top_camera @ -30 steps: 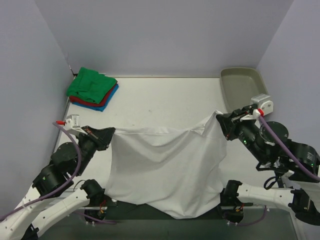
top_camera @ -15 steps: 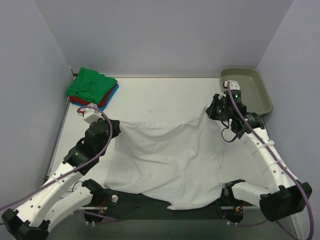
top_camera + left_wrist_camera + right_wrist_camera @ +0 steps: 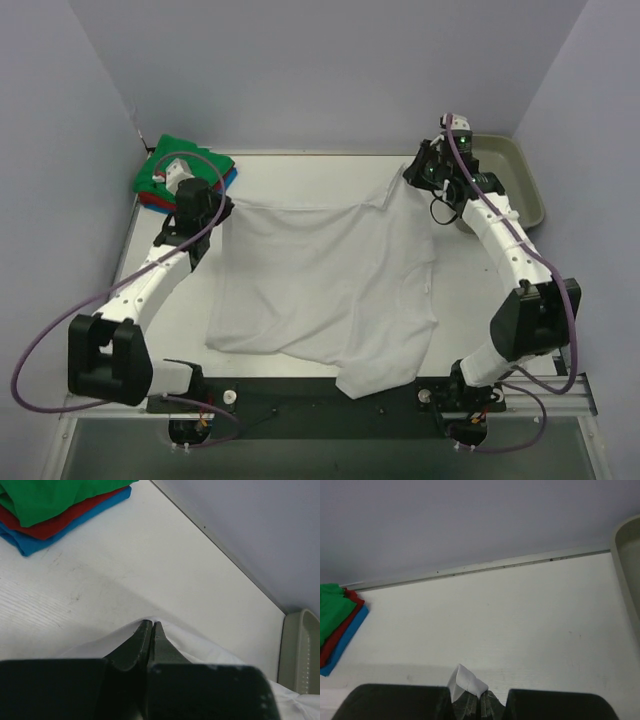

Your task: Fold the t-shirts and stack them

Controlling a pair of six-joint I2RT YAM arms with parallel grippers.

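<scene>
A large white t-shirt [image 3: 325, 280] is stretched out over the table, its far edge held up at both corners. My left gripper [image 3: 228, 201] is shut on the far left corner of the cloth [image 3: 200, 647]. My right gripper [image 3: 410, 180] is shut on the far right corner, and a small white tip of cloth [image 3: 465, 681] pokes out between its jaws. Three folded t-shirts, green [image 3: 175, 170] over red [image 3: 60, 522] over blue [image 3: 45, 537], are stacked at the far left corner of the table. Part of the near hem of the white shirt hangs over the table's front edge [image 3: 370, 375].
A grey-beige tray [image 3: 520, 185] stands at the far right corner, just behind my right gripper. Purple-grey walls close the table on the left, back and right. The bare white tabletop [image 3: 320, 180] shows between the shirt and the back wall.
Both arms have reached far forward, carrying the white shirt's top edge from mid-table toward the back wall. The cloth now lies spread flatter and farther up the table.
</scene>
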